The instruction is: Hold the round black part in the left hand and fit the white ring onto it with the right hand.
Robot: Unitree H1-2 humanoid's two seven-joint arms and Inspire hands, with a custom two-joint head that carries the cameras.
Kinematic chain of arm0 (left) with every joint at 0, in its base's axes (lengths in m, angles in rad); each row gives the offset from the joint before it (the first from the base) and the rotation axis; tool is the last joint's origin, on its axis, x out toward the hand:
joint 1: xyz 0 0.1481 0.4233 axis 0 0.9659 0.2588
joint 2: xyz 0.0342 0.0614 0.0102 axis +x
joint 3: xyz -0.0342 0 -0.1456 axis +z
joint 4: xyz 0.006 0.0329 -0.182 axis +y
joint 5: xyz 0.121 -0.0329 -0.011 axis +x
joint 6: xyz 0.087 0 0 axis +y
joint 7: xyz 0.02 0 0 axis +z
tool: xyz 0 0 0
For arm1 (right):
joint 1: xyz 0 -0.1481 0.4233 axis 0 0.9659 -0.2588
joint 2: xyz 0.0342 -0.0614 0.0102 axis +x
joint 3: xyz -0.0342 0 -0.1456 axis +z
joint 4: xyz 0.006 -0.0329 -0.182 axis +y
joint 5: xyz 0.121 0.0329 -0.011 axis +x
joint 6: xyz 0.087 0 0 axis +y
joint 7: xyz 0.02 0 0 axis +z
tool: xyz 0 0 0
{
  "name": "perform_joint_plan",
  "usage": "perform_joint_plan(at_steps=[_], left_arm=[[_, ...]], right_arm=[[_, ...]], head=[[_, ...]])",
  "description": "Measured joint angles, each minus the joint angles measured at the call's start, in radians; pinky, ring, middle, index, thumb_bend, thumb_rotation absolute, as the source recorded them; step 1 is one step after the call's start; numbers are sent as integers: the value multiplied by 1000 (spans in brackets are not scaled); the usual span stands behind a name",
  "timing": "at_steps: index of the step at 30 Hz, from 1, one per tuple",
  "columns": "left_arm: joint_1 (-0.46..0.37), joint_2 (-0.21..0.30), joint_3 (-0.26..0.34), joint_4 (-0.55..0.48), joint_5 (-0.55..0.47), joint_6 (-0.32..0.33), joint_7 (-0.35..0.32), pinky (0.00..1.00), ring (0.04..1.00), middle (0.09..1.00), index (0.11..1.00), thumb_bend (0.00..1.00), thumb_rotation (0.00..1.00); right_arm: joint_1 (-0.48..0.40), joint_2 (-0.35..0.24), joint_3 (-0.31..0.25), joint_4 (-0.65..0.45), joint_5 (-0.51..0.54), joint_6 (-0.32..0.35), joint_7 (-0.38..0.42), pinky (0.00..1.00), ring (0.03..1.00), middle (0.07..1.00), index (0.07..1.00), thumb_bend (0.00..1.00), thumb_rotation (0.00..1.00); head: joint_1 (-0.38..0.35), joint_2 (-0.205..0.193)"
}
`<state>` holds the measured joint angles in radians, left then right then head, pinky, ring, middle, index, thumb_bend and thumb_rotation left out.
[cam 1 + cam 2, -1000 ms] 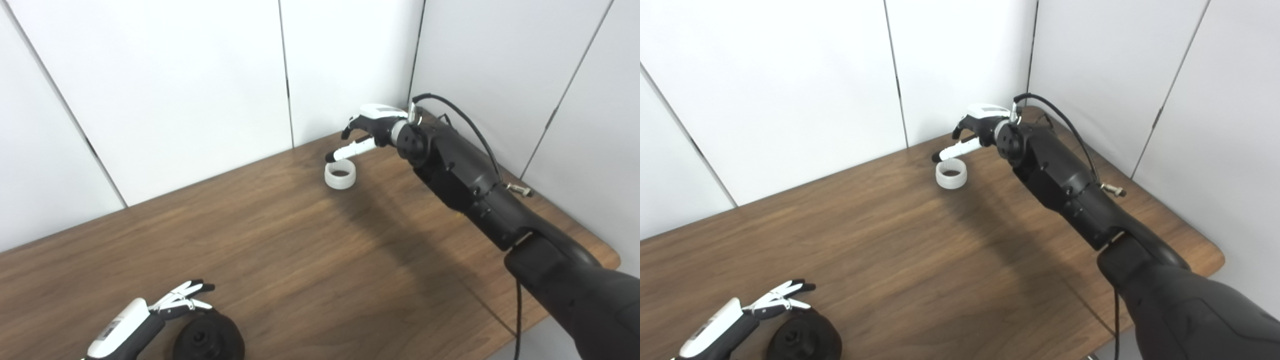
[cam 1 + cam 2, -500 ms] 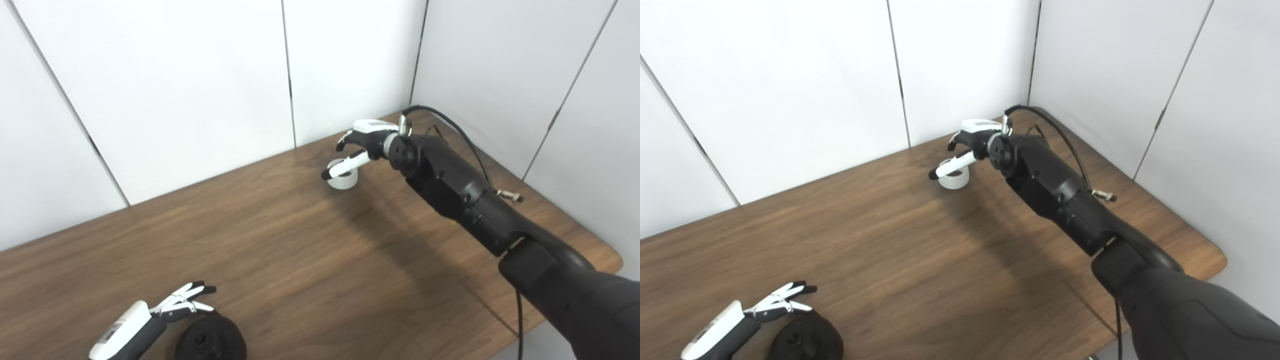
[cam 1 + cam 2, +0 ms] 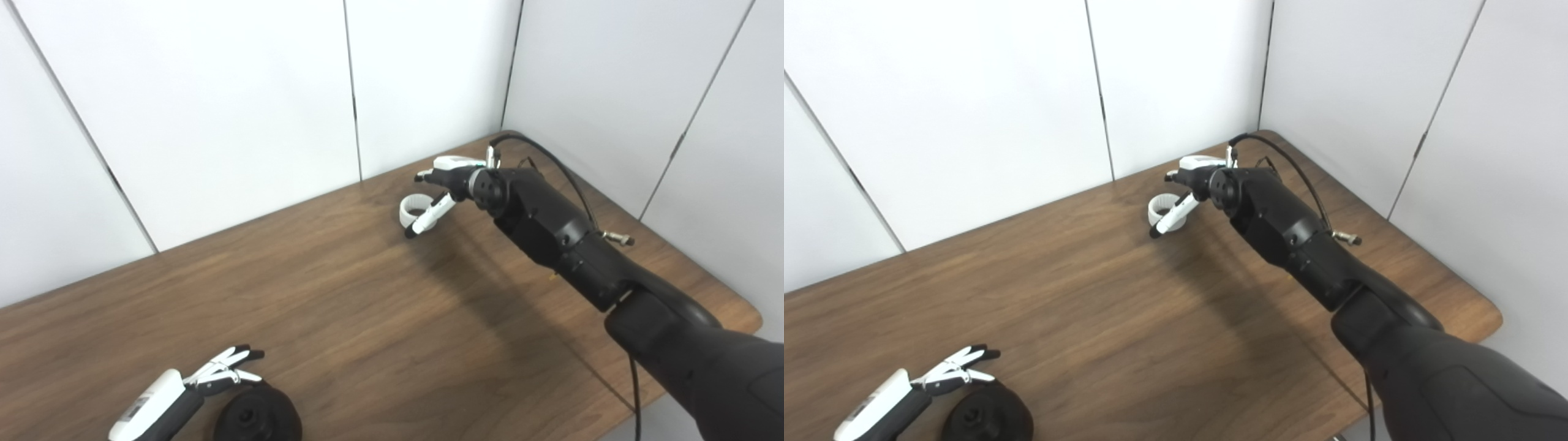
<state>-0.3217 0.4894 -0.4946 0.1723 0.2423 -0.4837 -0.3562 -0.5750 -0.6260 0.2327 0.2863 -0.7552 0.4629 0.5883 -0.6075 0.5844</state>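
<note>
The round black part (image 3: 257, 416) lies on the table at the bottom left. My left hand (image 3: 184, 392) rests just left of it, part shut, with fingers (image 3: 961, 357) stretched past its upper rim and holding it. The white ring (image 3: 409, 207) sits on the table far back near the wall. My right hand (image 3: 446, 187) is low over the ring. Its thumb (image 3: 1171, 219) slants down across the ring's near right side to the tabletop, and its fingers reach behind the ring. The thumb hides any contact with the ring.
The wooden table (image 3: 380, 318) ends in white wall panels at the back and right, close behind the ring. The table's right edge and rounded corner (image 3: 750, 315) lie beside my right forearm. A black cable (image 3: 551, 156) loops over the right wrist.
My right hand has dropped lower over the ring. Its thumb has swung from level above the ring to slanting down across the ring's front. The left hand and black part have stayed put.
</note>
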Motion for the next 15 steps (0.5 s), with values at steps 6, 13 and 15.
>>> perform_joint_plan(at_steps=[6,13,15], left_arm=[[6,2,3,-3,1,0,0,811,975,925,488,521,67],[16,2,3,-7,-7,0,-7,827,978,922,488,521,66],[16,2,3,-7,-7,0,-6,820,977,921,488,521,67]], right_arm=[[0,5,2,13,1,0,1,944,952,991,920,991,400],[3,5,2,24,18,-4,-48,947,946,963,818,911,302],[4,8,2,24,25,-4,-64,929,939,952,790,893,278]], head=[[0,5],[6,8],[9,9]])
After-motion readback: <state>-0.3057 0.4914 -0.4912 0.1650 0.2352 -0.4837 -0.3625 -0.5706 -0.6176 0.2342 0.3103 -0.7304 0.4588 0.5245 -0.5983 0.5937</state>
